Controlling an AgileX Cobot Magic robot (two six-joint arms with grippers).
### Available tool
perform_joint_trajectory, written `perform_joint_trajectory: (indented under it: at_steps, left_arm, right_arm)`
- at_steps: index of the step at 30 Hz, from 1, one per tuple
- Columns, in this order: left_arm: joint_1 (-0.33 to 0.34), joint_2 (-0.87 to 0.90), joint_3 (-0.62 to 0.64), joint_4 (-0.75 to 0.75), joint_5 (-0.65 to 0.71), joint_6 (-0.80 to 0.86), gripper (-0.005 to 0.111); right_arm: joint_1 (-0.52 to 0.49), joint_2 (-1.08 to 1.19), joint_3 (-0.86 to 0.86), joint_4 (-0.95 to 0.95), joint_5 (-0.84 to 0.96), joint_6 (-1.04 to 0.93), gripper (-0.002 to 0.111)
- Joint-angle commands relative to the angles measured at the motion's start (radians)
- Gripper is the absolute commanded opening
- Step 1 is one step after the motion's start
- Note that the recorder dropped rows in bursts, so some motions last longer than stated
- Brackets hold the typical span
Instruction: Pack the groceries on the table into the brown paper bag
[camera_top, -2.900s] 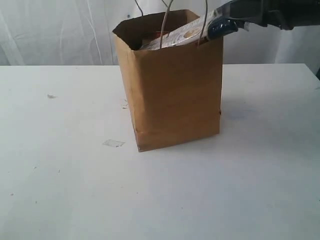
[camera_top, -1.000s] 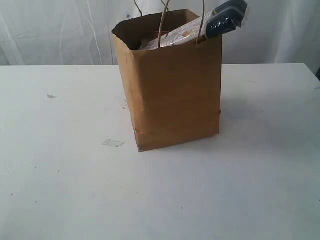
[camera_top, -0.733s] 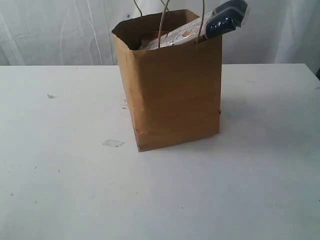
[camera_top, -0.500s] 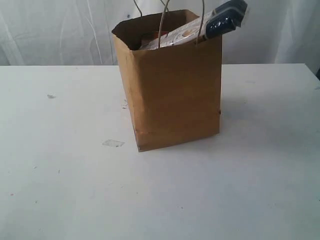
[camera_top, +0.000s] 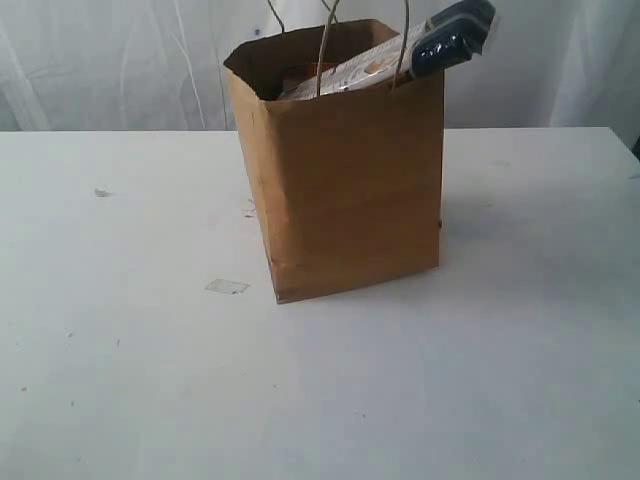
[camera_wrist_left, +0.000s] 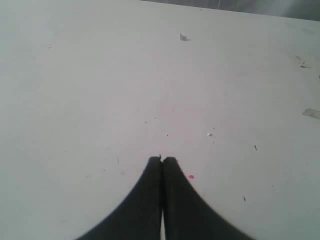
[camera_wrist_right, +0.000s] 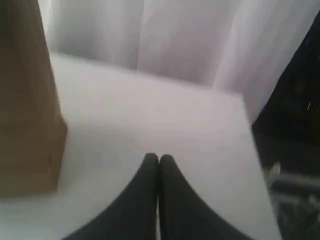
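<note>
Over the rim of the brown paper bag (camera_top: 345, 200), the long spaghetti packet (camera_top: 445, 40) is propped, seemingly overlong; left gripper (camera_wrist_left: 161, 160) and right gripper (camera_wrist_right: 159, 157) are closed, empty.

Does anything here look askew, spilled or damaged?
The long spaghetti packet lies slanted in the brown paper bag, its dark end poking out past the rim on the right. A small scrap lies on the table left of the bag. Nothing looks spilled.
</note>
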Motion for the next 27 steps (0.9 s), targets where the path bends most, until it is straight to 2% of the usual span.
perform_joint_trajectory:
  at_steps: [1,5,9,12,16,23,27]
  left_arm:
    - [0.001,-0.005,0.0,-0.007,-0.003,-0.003,0.0]
    - [0.001,-0.005,0.0,-0.007,-0.003,-0.003,0.0]
    - [0.001,-0.005,0.0,-0.007,-0.003,-0.003,0.0]
    - [0.001,-0.005,0.0,-0.007,-0.003,-0.003,0.0]
    - [0.001,-0.005,0.0,-0.007,-0.003,-0.003,0.0]
    - [0.001,-0.005,0.0,-0.007,-0.003,-0.003,0.0]
    - [0.001,-0.005,0.0,-0.007,-0.003,-0.003,0.0]
  right_arm:
    - [0.007,-0.25,0.12,0.012,-0.111,0.122,0.0]
    - [0.007,-0.446,0.212,-0.003,-0.046,0.105,0.0]
    - [0.007,-0.642,0.264,0.009,-0.09,0.113,0.0]
    - [0.007,-0.729,0.279,0.023,-0.051,0.195,0.0]
    - [0.007,-0.77,0.3,0.045,0.078,0.258,0.0]
    - [0.007,-0.77,0.304,0.076,0.449,0.548,0.0]
    - [0.007,-0.773,0.298,0.079,0.474,0.546,0.0]
